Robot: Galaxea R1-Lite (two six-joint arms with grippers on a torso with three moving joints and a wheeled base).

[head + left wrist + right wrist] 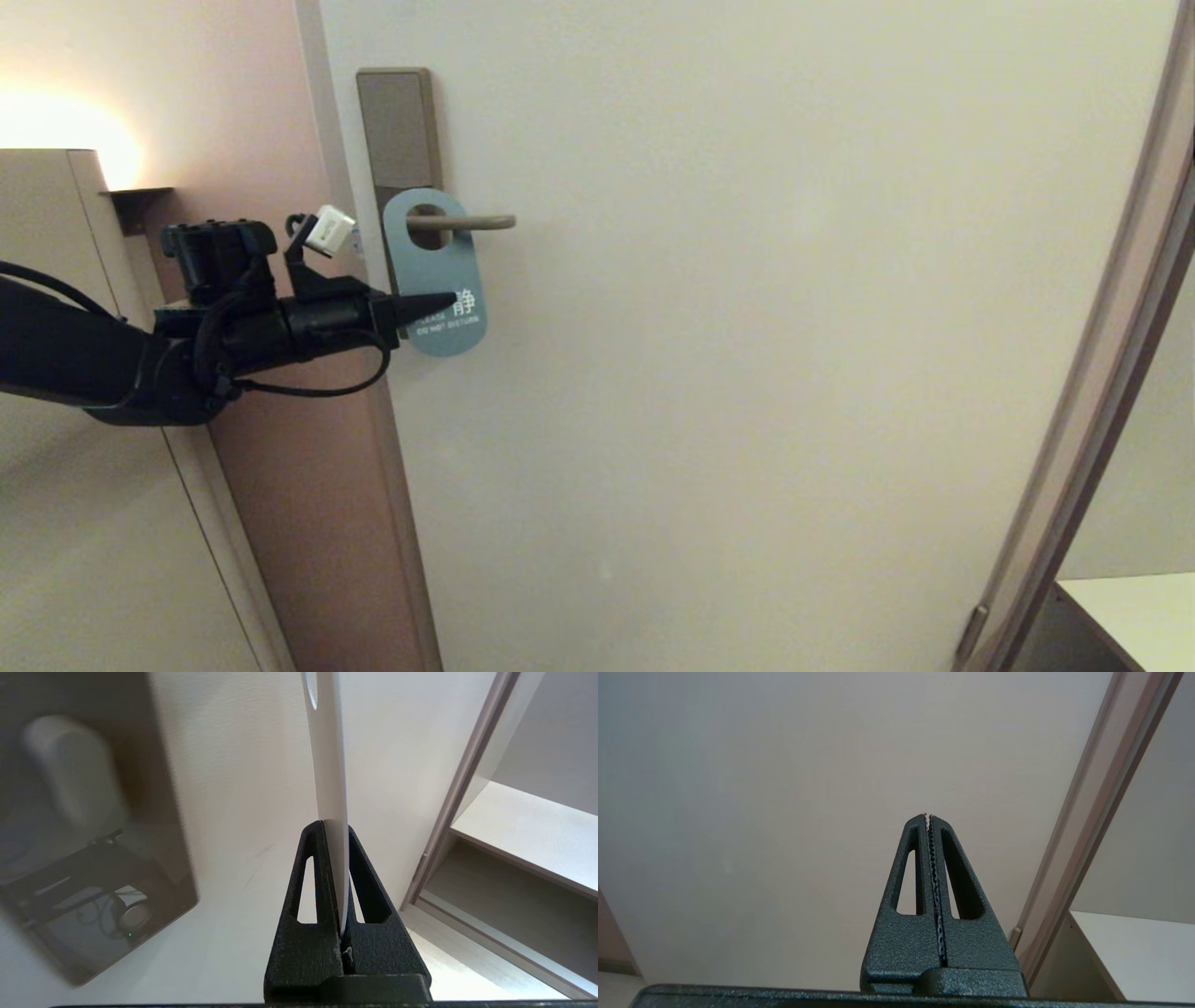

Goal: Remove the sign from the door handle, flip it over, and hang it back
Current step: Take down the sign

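The sign (434,280), blue face outward with white lettering, hangs by its round hole on the door handle (462,222), a slim metal lever on a bronze-grey lock plate (397,131). My left gripper (448,301) reaches in from the left and is shut on the sign's lower half. In the left wrist view the sign (329,765) shows edge-on, its white face visible, pinched between the black fingers (306,877). My right gripper (928,819) is shut with nothing in it, facing the plain door, and is outside the head view.
The pale door (747,373) fills most of the head view, with its frame (1083,420) slanting at the right. A pink wall strip (317,485) and a beige cabinet (56,280) stand left of the door. A white ledge (1134,607) shows at lower right.
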